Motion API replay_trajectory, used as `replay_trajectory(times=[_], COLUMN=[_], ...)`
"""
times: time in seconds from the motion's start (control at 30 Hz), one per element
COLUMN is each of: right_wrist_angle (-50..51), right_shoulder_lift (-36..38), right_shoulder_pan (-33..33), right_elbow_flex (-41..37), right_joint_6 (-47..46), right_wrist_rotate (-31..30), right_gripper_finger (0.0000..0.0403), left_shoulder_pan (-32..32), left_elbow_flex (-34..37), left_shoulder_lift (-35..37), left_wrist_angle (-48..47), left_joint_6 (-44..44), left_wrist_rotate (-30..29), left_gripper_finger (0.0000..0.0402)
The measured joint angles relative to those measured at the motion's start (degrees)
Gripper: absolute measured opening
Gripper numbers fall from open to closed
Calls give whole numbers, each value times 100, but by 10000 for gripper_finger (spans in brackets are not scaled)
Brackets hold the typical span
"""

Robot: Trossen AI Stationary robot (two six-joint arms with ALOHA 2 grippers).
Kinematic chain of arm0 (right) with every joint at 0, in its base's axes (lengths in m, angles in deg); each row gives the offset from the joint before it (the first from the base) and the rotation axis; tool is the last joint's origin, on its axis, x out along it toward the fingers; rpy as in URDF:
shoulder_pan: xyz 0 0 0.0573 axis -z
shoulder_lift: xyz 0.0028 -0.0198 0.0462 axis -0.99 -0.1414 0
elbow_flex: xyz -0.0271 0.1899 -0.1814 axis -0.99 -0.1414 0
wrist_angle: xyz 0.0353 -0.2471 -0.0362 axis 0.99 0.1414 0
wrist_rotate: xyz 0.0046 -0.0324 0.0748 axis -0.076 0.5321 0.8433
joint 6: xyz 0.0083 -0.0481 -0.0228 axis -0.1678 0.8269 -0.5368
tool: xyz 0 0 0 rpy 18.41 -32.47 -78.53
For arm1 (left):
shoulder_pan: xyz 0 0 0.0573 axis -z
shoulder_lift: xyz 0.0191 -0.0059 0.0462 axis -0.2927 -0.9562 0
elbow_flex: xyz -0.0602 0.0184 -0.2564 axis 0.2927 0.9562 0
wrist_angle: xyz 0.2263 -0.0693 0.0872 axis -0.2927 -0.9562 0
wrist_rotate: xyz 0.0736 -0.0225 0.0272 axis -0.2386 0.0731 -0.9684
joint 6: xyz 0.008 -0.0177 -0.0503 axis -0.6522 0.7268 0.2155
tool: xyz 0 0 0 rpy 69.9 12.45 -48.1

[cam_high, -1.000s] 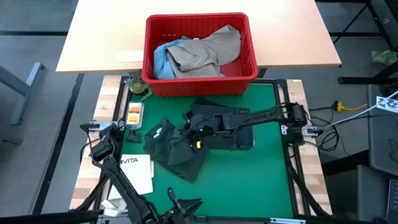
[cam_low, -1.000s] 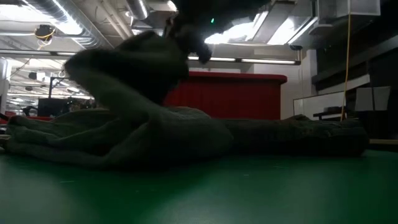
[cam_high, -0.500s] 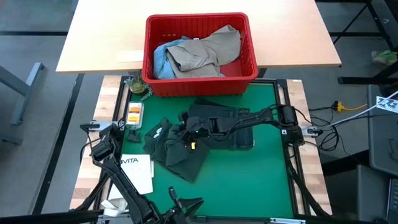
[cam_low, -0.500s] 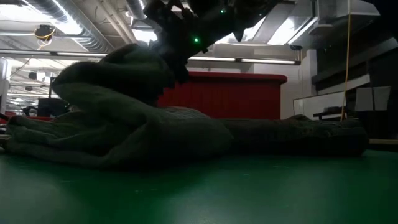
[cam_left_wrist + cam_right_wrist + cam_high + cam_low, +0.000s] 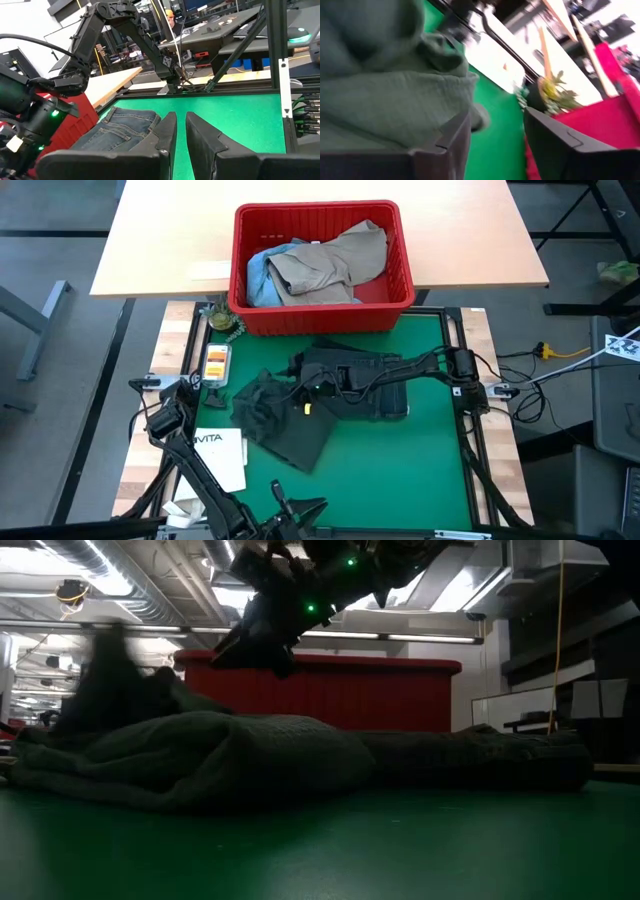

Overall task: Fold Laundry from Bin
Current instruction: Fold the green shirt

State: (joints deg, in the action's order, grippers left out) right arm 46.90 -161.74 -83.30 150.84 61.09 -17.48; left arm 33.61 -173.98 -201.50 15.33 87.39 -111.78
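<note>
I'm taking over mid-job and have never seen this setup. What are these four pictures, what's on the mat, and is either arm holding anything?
It is a robot with two dark arms, each ending in a two-finger gripper. One picture looks straight down, one looks level across the green mat, and one comes from each wrist.

On the mat lie a dark green shirt and, beside it, dark trousers. Behind stands the red bin with a tan garment and light blue jeans inside. A white VITA bag lies at the mat's left edge.

The right gripper hangs over the shirt, fingers apart, holding nothing. The left gripper waits at the middle of the near edge, nearly shut and empty.
</note>
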Motion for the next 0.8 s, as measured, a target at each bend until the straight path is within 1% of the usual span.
replay_trajectory(times=[0.07, 0.17, 0.27, 0.37, 0.43, 0.53, 0.6, 0.67, 0.73, 0.8], right_wrist_angle=[56, 394, 1064, 2067, 2704, 3413, 3744, 3973, 4068, 4184], right_shoulder_lift=[33, 292, 862, 1566, 2029, 2652, 2948, 3179, 3353, 3512], right_shoulder_pan=[0, 0, 0, -9, -9, -9, -9, -9, -12, -15], right_elbow_flex=[0, -4, -2, 1, 0, 2, 7, 7, 7, 7], right_joint_6=[32, 159, 327, 673, 744, 754, 758, 761, 767, 835], right_wrist_rotate=[-191, -224, -224, -206, 73, 867, 1452, 1955, 2208, 2231], right_gripper_finger=[195, 201, 202, 202, 202, 202, 202, 202, 202, 202], left_shoulder_pan=[0, 0, -41, -133, -215, -386, -536, -717, -911, -1129], left_elbow_flex=[0, 0, 0, 0, 0, 0, 0, 0, 2, 2], left_shoulder_lift=[0, 0, 0, 0, 0, 0, 0, -2, -2, -2], left_wrist_angle=[1, 1, -1, -71, -276, -696, -1064, -1439, -1806, -2219], left_joint_6=[-7, 57, 313, 595, 891, 1512, 2119, 2773, 3304, 3706], left_wrist_rotate=[0, -1, 0, 0, 1, 79, 408, 875, 1306, 1728], left_gripper_finger=[37, 37, 37, 37, 37, 37, 37, 37, 37, 37])
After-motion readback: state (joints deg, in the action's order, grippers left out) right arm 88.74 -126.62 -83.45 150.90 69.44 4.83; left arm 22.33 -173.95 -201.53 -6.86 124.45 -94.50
